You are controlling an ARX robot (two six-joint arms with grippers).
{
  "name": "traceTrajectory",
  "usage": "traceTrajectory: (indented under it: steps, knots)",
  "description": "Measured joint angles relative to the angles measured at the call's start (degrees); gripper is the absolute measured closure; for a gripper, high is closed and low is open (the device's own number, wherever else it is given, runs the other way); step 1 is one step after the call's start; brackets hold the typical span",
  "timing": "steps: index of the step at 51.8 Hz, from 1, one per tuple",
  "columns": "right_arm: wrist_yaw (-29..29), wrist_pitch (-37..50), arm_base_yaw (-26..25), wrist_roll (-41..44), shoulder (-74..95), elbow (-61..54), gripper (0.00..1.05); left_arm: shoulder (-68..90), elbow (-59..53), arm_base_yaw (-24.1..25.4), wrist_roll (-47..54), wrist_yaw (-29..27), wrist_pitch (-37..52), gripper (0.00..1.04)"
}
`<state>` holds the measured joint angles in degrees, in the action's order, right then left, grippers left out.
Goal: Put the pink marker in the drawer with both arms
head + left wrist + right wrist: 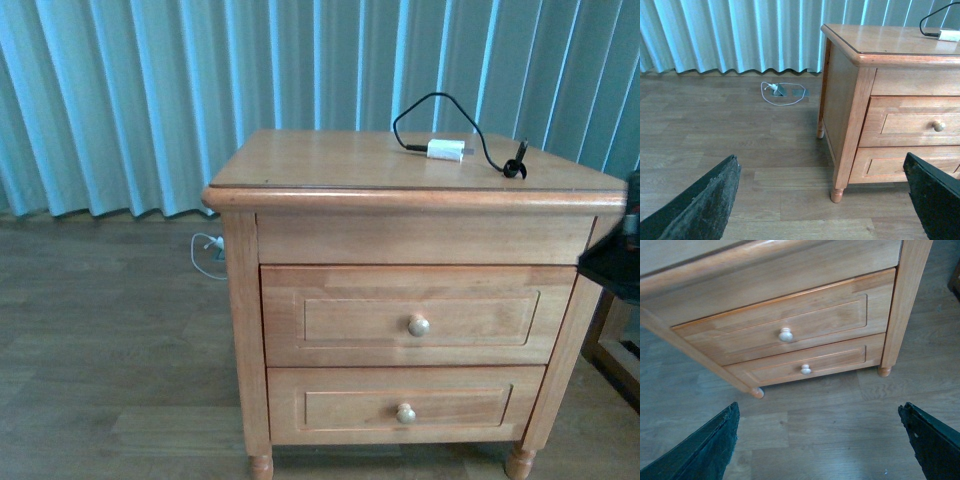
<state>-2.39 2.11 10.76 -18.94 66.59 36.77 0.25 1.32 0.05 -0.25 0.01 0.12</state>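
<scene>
The pink marker shows in none of the views. The drawer [415, 315] is the taller upper front of the honey-coloured nightstand [300, 160], pushed in flush, with one round knob [418, 325]. In the left wrist view my left gripper [821, 158] hangs open over the wood floor beside the nightstand's front left leg, with the drawer [912, 122] off to one side. My right gripper [818, 406] is open too, empty, above the floor in front of the drawer [790, 322]. A black piece of the right arm [612, 262] pokes in at the front view's right edge.
On the nightstand top lie a white charger plug [446, 150] and its looping black cable [490, 150]. A shallower lower drawer [405, 405] sits beneath. A white cable [782, 92] lies on the floor by the blue curtain [150, 90]. Other wooden furniture [615, 345] stands at the right.
</scene>
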Motion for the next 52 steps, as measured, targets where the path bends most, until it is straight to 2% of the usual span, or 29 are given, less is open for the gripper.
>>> traceTrajectory:
  steps: [12,26,29,31,34,46,49,52]
  knots:
    - [-0.61,-18.03,0.70,-0.92,-26.58,-4.09,0.08,0.00,0.00,0.00,0.00,0.00,0.00,0.06]
    - [-2.14,-17.33,1.03,0.24,-29.64,-5.07,0.10,0.00,0.00,0.00,0.00,0.00,0.00,0.06]
    - [-7.45,-5.11,1.36,5.99,-32.37,-10.67,0.20,0.00,0.00,0.00,0.00,0.00,0.00,0.06]
    - [-8.15,3.23,0.79,10.67,-34.73,-14.99,0.29,0.00,0.00,0.00,0.00,-0.02,0.00,0.06]
    - [-7.74,8.74,-0.28,14.19,-36.87,-18.36,0.39,0.00,0.00,0.00,0.00,0.00,0.00,0.06]
    - [-4.04,10.69,-3.98,18.10,-41.83,-25.62,0.80,0.00,0.00,0.00,0.00,0.00,0.00,0.06]
    - [0.59,10.69,-7.19,18.32,-43.21,-26.91,0.91,0.00,0.00,0.00,0.00,0.00,0.00,0.06]
    - [1.84,10.69,-9.66,18.51,-44.48,-27.78,1.02,0.00,0.00,0.00,0.00,0.00,0.00,0.06]
